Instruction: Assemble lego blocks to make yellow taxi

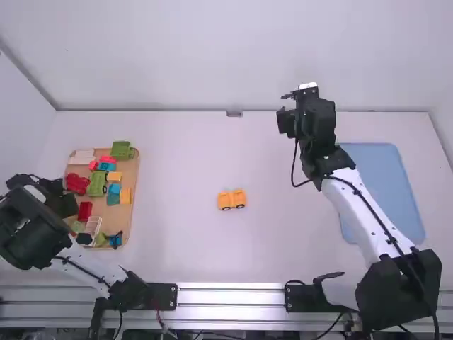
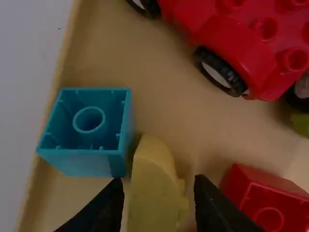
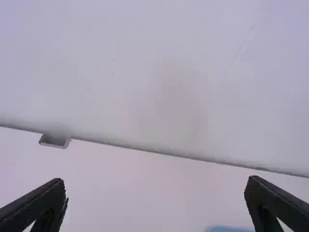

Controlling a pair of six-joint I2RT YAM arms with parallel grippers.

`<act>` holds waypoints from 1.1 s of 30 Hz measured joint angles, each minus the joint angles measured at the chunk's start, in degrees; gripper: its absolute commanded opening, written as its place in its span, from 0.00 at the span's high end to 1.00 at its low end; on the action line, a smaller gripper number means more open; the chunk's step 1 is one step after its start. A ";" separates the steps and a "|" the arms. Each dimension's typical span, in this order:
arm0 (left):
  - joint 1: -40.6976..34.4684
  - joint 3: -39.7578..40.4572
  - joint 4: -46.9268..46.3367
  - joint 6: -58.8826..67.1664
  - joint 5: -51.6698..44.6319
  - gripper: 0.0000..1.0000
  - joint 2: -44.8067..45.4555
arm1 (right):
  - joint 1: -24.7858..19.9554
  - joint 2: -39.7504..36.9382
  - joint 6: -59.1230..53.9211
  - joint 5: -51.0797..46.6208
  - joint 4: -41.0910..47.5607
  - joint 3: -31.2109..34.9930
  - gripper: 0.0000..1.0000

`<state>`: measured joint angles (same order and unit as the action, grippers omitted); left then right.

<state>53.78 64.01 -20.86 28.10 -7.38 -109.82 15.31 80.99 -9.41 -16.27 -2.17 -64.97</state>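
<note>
One yellow car build (image 1: 232,200) sits well right of your left end effector (image 2: 158,180), fingers parted about a curved yellow block (image 2: 150,195); right end effector (image 3: 155,181) open, empty. Looks like part pickup: centre, close, lift

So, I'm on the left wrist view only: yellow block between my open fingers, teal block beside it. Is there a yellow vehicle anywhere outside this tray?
Observer: Yes, a small yellow vehicle stands on its wheels near the middle of the table, to the right of the tray.
Operator: Good. Is the right gripper near it?
Observer: No, it's well past the vehicle and off to its right, up by the table's far edge.
</note>
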 measured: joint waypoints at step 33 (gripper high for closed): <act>-0.48 0.22 -0.66 -1.38 0.52 0.76 -1.07 | 0.00 0.00 0.02 0.00 -0.17 0.00 0.01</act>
<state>53.30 64.23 -21.52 26.72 -6.85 -110.89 15.31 80.99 -9.39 -16.27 -2.35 -64.97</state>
